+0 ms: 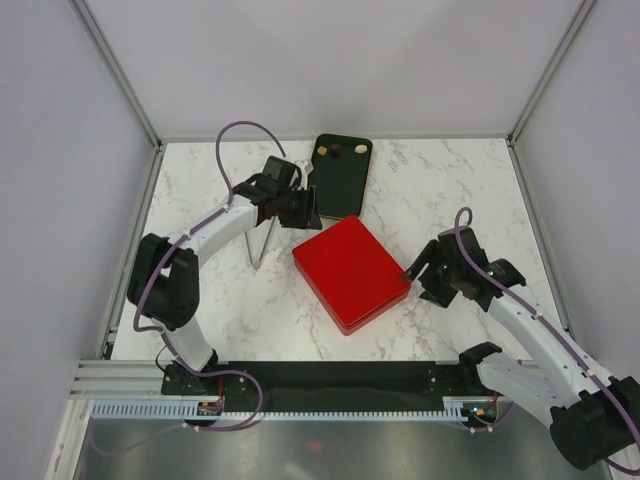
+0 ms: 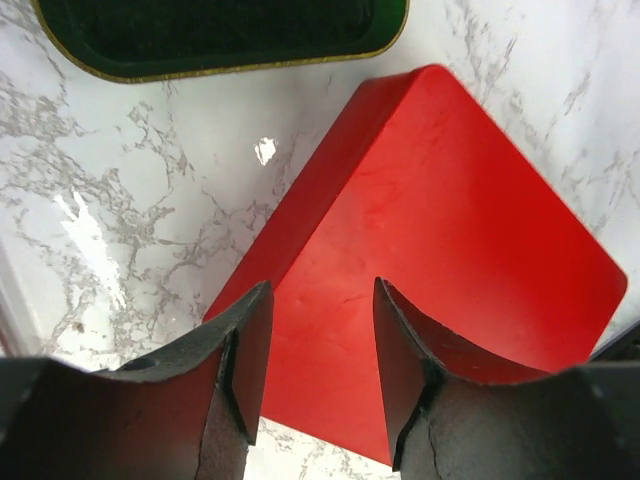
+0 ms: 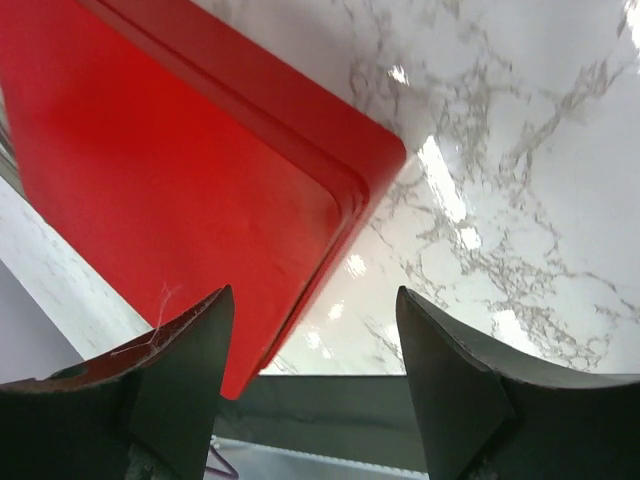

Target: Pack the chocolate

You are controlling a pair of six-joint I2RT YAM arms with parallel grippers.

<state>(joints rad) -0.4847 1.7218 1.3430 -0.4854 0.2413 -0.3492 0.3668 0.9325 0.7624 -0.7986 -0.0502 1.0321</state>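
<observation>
here, my left gripper (image 1: 308,210) hangs over the far left corner of the red box (image 1: 350,272). its two fingers (image 2: 240,360) are apart and released, and nothing is between them; in the left wrist view i see only the red top of the box under them. my right gripper (image 1: 412,272) is at the right corner of the same box, also released, with the fingers (image 3: 180,370) spread wide. the corner of the box shows below the gap, but i cannot tell if a finger touches it. the red box lies closed in the middle of the marble bench (image 1: 460,190), turned at an angle. the chocolate (image 1: 323,152) is on the dark green tray (image 1: 340,185), just behind the box: three small pieces, two tan and a dark brown one between them, near the far edge of the tray, apart from each other. neither gripper holds any piece.
</observation>
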